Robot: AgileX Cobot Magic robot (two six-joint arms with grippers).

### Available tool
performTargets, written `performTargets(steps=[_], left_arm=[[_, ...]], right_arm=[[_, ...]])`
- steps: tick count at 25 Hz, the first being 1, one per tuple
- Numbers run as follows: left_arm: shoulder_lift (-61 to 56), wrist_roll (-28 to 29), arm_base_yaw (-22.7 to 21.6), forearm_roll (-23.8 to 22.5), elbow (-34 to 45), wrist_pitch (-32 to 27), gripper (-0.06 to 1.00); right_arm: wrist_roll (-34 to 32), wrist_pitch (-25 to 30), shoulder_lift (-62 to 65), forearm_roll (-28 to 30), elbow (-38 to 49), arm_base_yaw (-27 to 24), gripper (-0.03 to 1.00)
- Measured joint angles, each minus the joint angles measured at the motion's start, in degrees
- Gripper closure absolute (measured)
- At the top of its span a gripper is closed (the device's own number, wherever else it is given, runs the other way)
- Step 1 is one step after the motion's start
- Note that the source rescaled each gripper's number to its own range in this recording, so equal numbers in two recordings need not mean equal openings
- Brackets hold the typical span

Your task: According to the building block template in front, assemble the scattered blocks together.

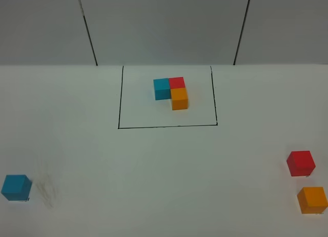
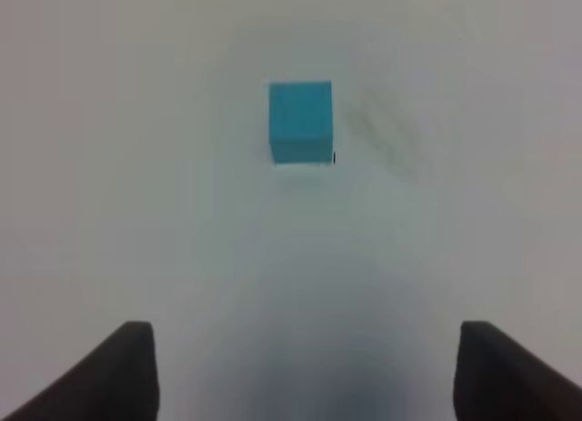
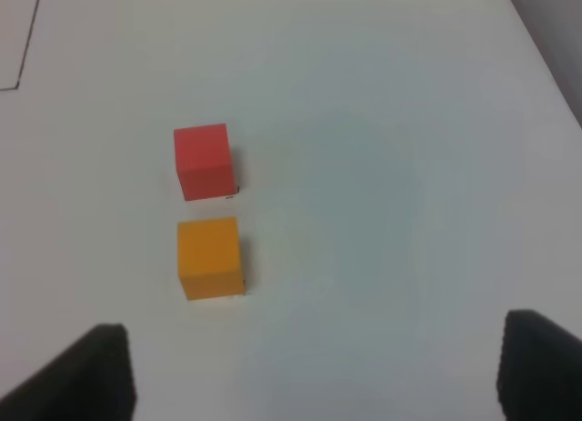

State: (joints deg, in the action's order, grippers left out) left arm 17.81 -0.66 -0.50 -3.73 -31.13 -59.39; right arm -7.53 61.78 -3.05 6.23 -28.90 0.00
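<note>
**Nothing assembled yet: all three loose cubes lie apart**

Nearest, both claws stand released and carry nothing; the left claw (image 2: 305, 335) has its fingers spread wide over bare worktop (image 1: 154, 186), with the blue cube (image 2: 300, 121) ahead of it and well clear of the fingertips; the right claw (image 3: 318, 325) is likewise spread, with the orange cube (image 3: 209, 256) and the red cube (image 3: 202, 160) ahead of it and off to one side of its centre line, neither touched.

In the high view, the orange cube (image 1: 312, 199) sits at the near right edge, the red cube (image 1: 300, 163) just beyond it with a small gap between; the blue cube (image 1: 15, 187) lies alone at the near left edge, well apart from the other two, beside a faint grey smudge (image 1: 46, 188).

Farthest, the template (image 1: 171, 92) rests inside its black outline (image 1: 169, 126): blue and red side by side, orange in front of the red, all touching.

By my reading the whole job remains; no cube has been gripped or joined, so all three must be brought together into the same L.

No brand, label or legible writing shows anywhere; the cubes are plain.
</note>
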Motion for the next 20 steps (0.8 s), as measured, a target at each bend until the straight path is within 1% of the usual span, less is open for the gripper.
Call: performTargets(steps=[3, 6, 8, 11, 12, 16, 20], left_arm=[[3.9, 0.1, 0.0, 0.0, -1.7, -1.2, 0.01], [8.0, 0.2, 0.0, -0.1, -6.2, -2.7, 0.01], [11.2, 0.2, 0.0, 0.0, -10.7, -4.0, 0.01], [16.7, 0.3, 0.0, -0.1, -18.0, -8.2, 0.01], [18.8, 0.3, 0.0, -0.4, -20.5, -8.8, 0.01], [27.0, 0.7, 0.0, -2.5, -29.3, -8.7, 0.01], [33.9, 0.3, 0.0, -4.1, -33.8, -8.7, 0.01]], right_arm=[[0.0, 0.0, 0.0, 0.0, 0.0, 0.0, 0.31], [0.0, 0.0, 0.0, 0.0, 0.0, 0.0, 0.31], [0.0, 0.0, 0.0, 0.0, 0.0, 0.0, 0.31], [0.0, 0.0, 0.0, 0.0, 0.0, 0.0, 0.31], [0.0, 0.0, 0.0, 0.0, 0.0, 0.0, 0.31], [0.0, 0.0, 0.0, 0.0, 0.0, 0.0, 0.31], [0.0, 0.0, 0.0, -0.1, 0.0, 0.0, 0.31]])
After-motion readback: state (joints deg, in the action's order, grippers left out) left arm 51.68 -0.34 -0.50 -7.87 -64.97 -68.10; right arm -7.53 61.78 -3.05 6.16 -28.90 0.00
